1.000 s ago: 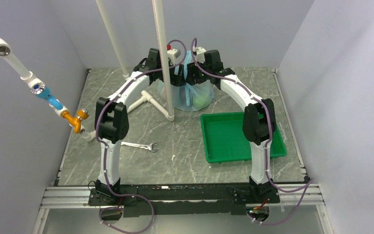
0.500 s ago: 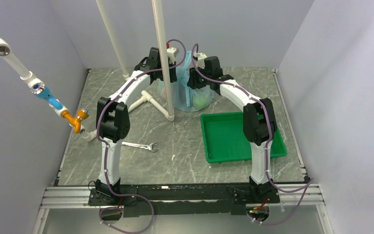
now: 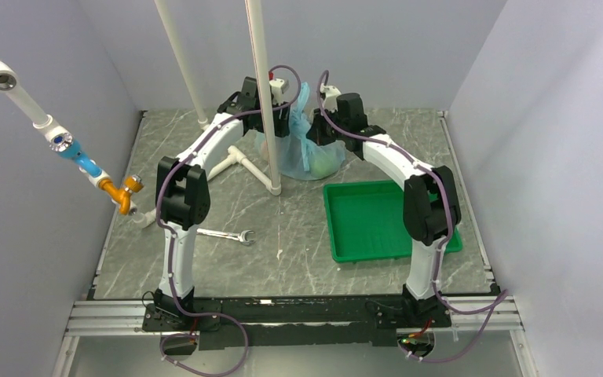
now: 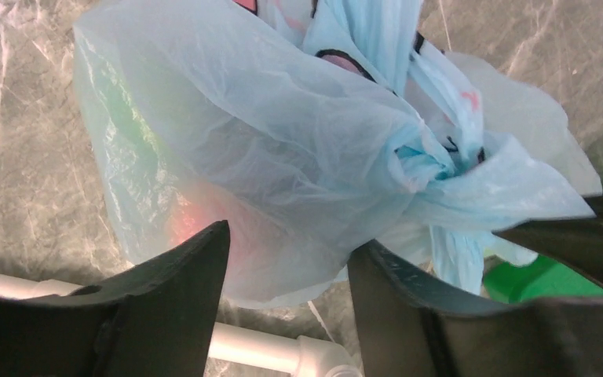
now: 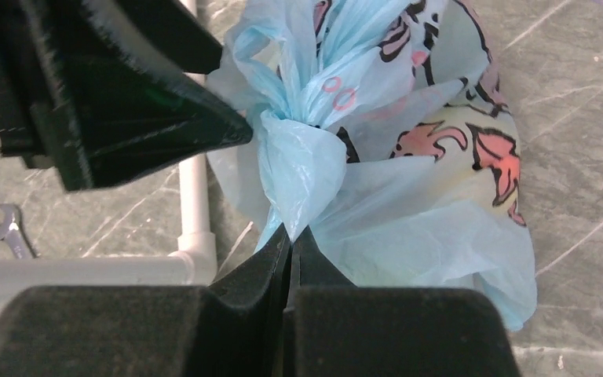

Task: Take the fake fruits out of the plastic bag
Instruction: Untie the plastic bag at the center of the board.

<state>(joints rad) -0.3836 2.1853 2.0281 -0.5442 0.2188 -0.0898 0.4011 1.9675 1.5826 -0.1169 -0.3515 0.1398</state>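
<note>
The plastic bag [image 3: 305, 153] is seen standing on the table [image 3: 298, 236], just beyond the far left corner of the green tray [image 3: 361, 236], with its top gathered into a knot. The fake fruits [image 3: 326, 163] are contained inside it and are made out only as green and reddish blurs through the pale blue film. The right gripper [image 5: 290, 233] is pressed together on a fold of film just below the knot, on the tray's side of the bag. The left gripper [image 4: 286, 245] is held spread on the side of the bag away from the tray. Bulging film is seen in the gap between its fingers [image 4: 173, 290], and no clamping is seen there.
</note>
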